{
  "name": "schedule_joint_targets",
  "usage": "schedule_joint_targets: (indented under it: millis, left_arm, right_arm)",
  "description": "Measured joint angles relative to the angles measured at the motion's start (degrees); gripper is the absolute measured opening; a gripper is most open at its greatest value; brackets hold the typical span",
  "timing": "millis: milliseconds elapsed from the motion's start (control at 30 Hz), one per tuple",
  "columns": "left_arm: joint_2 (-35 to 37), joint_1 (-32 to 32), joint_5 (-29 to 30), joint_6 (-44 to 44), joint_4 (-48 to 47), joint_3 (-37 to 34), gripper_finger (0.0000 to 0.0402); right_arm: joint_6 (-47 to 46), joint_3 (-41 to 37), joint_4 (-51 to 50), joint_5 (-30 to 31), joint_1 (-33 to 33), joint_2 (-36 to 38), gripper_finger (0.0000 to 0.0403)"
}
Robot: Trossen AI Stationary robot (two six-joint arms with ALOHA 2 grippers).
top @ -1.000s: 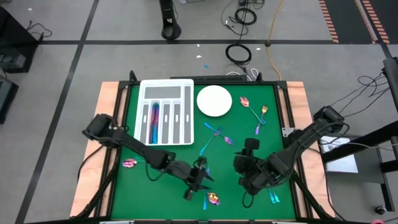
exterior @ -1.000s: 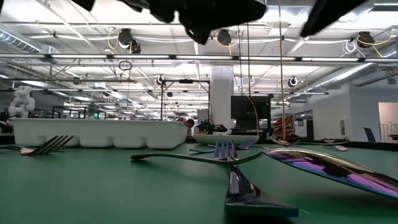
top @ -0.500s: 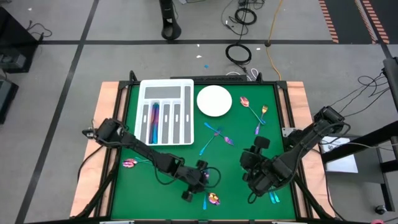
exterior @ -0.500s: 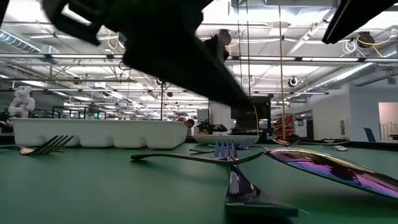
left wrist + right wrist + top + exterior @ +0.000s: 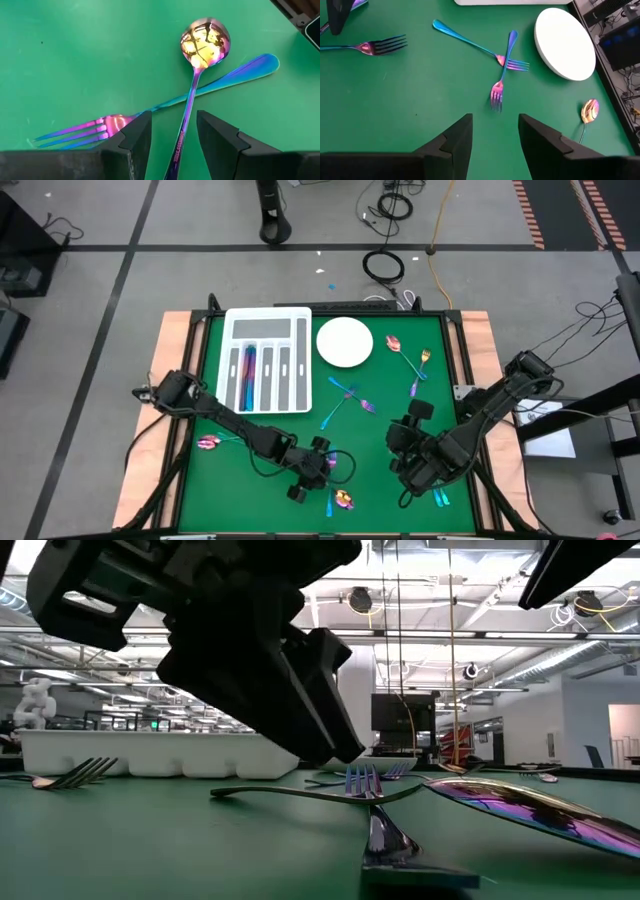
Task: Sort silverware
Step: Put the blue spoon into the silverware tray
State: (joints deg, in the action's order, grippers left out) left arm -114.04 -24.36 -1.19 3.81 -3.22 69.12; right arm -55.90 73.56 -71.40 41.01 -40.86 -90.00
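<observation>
The silverware is iridescent pieces scattered on the green table. Near the near edge, a spoon [image 5: 192,95] lies crossed over a fork [image 5: 150,107]; both also show in the high view, spoon [image 5: 344,500] and fork [image 5: 330,502]. My left gripper [image 5: 173,117] is low over them and open, one finger on each side of the spoon's handle without touching it. It looms dark in the low view [image 5: 250,650]. My right gripper [image 5: 495,120] is open above bare table on the right [image 5: 412,418]. Two crossed forks [image 5: 502,62] lie beyond it.
A white divided tray [image 5: 268,320] at the far left holds pieces in one slot [image 5: 248,368]. The round white plate [image 5: 345,342] sits beside it. More pieces lie far right [image 5: 393,342] [image 5: 424,360], at the left edge [image 5: 209,443] and under the right arm [image 5: 440,496].
My left gripper has come down toward the crossed spoon and fork at the near edge, dropping into the low view. My right gripper has shifted slightly toward the table's right edge. No piece of silverware has moved.
</observation>
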Motion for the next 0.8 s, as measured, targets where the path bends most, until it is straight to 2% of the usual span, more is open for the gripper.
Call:
schedule_joint_targets:
  millis: [167,267,433,633,800]
  left_arm:
    - [0.0,-0.36,0.74,-0.07,1.23,1.33,0.016]
    - [0.0,-1.75,3.88,1.33,0.69,3.64,0.016]
    - [0.0,-5.15,9.26,8.73,-0.92,5.35,0.016]
    - [-0.25,-6.03,14.96,10.37,-3.42,5.35,0.016]
    - [-3.66,-6.8,18.64,13.05,-3.14,5.4,0.016]
  right_arm:
    - [0.18,0.0,0.05,2.39,0.0,0.0,0.0148]
    - [0.55,0.0,0.12,2.66,0.01,0.0,0.0148]
    - [0.6,0.0,0.34,2.67,0.0,0.0,0.0148]
    - [0.61,-0.02,0.81,2.58,0.0,0.0,0.0148]
    - [0.61,-0.02,0.99,2.54,0.0,0.0,0.0148]
